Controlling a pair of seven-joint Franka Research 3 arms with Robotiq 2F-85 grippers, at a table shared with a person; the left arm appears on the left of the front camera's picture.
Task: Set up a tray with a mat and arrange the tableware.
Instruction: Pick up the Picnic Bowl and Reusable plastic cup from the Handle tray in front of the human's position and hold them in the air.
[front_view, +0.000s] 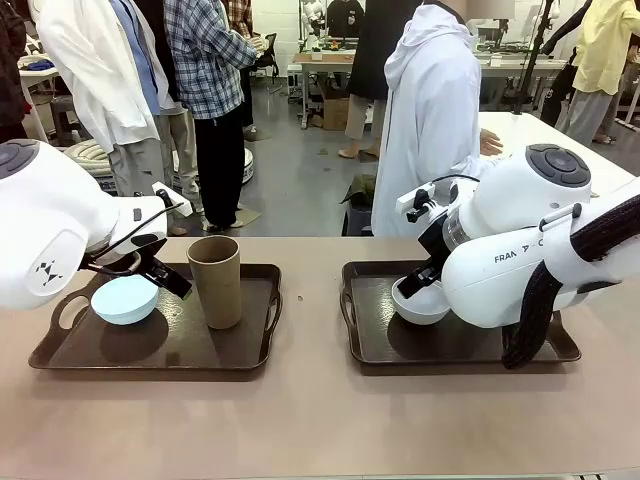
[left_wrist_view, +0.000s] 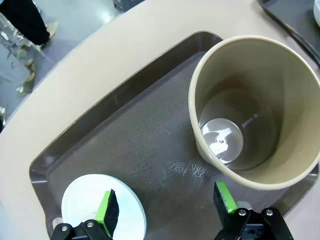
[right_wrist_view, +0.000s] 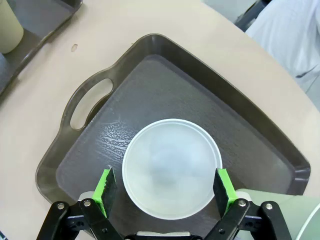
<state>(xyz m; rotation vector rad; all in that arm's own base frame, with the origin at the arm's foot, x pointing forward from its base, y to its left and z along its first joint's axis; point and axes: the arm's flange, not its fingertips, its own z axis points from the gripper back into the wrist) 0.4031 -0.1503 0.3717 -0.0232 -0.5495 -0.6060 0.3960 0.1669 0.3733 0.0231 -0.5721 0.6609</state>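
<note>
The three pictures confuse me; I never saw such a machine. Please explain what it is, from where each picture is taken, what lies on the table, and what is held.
Two white robot arms, the left arm and the right arm, stand at a table. The front view looks across it; each wrist view looks along one arm's tool. The left tray carries a light blue bowl and a brown tumbler; the right tray a whitish bowl, a pale green tumbler beside it. The left tool and the right tool stand open over the bowls, gripping nothing.
</note>
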